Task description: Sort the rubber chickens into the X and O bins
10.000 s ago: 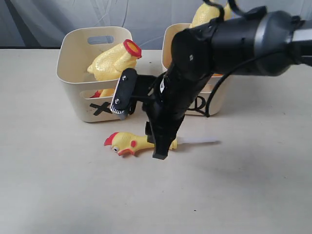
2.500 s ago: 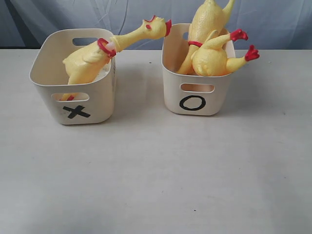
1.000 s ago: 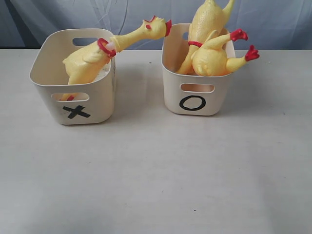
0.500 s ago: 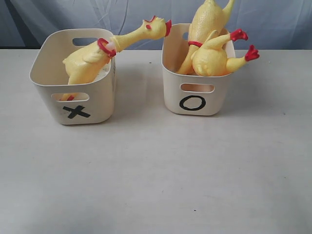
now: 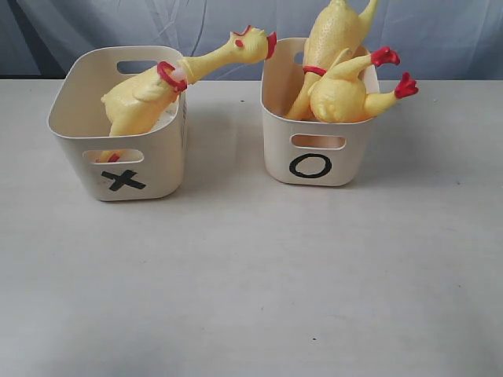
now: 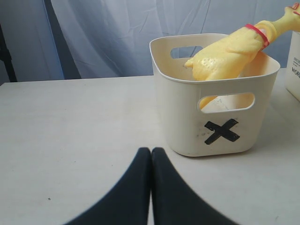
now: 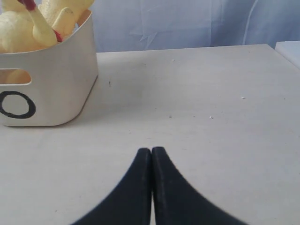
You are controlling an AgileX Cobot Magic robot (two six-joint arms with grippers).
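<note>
The X bin [image 5: 134, 169] stands at the back left and holds a yellow rubber chicken [image 5: 145, 94] whose head and red comb [image 5: 253, 43] stick out over the rim toward the other tub. The O bin [image 5: 314, 157] beside it holds two chickens [image 5: 338, 55], red feet [image 5: 393, 71] poking out. Neither arm shows in the exterior view. In the left wrist view my left gripper [image 6: 151, 151] is shut and empty, well above the table, short of the X bin [image 6: 220, 117]. My right gripper [image 7: 151, 150] is shut and empty, with the O bin [image 7: 51, 93] off to one side.
The pale table [image 5: 251, 283] runs wide in front of both tubs. A grey-blue curtain [image 5: 440, 31] hangs behind the table's far edge. A white object's corner [image 7: 288, 49] shows at the table's edge in the right wrist view.
Ten seconds ago an arm reached over a chicken head piece lying before the bins; that arm is now gone from view and the piece is on the neck of the chicken in the X bin. Nothing has moved over the last 2.5 seconds.
</note>
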